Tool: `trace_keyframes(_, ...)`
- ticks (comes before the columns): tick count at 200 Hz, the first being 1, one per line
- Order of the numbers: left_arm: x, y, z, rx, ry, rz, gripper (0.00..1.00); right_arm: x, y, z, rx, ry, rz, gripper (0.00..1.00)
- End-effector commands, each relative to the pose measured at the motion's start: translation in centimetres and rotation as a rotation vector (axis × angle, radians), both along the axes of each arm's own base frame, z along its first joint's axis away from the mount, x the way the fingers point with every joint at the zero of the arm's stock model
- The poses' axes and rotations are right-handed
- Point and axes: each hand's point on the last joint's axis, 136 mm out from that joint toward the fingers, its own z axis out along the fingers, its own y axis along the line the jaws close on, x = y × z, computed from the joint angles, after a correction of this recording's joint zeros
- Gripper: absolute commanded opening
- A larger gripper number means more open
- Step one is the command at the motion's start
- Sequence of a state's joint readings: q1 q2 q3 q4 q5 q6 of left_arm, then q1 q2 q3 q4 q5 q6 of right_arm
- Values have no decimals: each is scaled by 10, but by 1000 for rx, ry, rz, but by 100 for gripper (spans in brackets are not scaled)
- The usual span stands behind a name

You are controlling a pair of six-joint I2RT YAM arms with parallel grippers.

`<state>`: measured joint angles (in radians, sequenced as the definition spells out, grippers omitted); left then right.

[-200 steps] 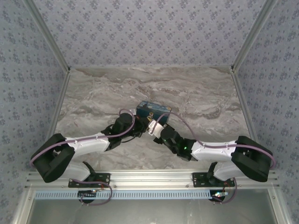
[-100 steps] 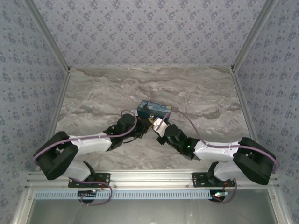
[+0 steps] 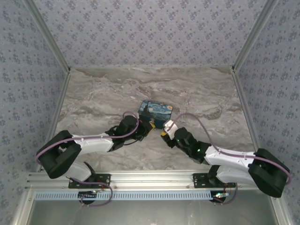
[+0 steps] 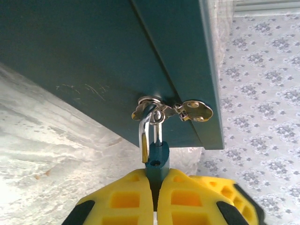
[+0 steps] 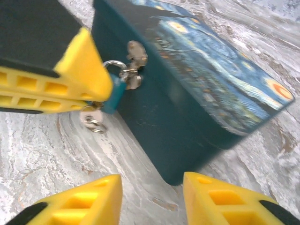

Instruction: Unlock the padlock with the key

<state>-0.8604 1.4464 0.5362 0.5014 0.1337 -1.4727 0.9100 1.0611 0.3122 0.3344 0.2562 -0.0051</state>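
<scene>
Left wrist view: my left gripper clamps the padlock, whose shackle hangs from the hasp of the box at 12 o'clock. Right wrist view: my right gripper stands released, with the key at the padlock's 7 o'clock.

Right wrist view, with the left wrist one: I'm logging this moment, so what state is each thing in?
box: lid shut, hasp fastened.
padlock: shackle through the hasp; locked or released, cannot tell.
key: at the padlock's underside, ring dangling, not gripped.
left pincer: shut on the padlock.
right pincer: open, empty.
</scene>
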Motion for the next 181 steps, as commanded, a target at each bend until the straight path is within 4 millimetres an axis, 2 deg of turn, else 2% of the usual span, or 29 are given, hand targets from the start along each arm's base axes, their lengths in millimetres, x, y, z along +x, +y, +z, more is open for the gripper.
trace_keyframes(1, 0, -1, -9, 46, -21, -18, 0, -4, -15, -8, 68, 102, -39, 43)
trace_keyframes(38, -6, 5, -38, 146, -5, -33, 0, 4, -38, -10, 154, 216, -145, 46)
trace_keyframes(63, -10, 1, -50, 157, 14, -40, 0, 0, -31, -9, 200, 238, -98, 46)
trace_keyframes(96, -9, -11, -46, 99, 35, -44, 0, -7, -22, -8, 193, 126, -7, 45)
trace_keyframes(117, -9, -17, -40, 69, 57, -47, 0, -13, -18, -2, 93, -9, 24, 44)
trace_keyframes(143, -10, -20, -36, 49, 89, -44, 0, -19, -12, 3, -19, -96, 38, 45)
trace_keyframes(181, -12, -26, -30, 35, 124, -51, 0, -25, -1, -7, -175, -166, 52, 44)
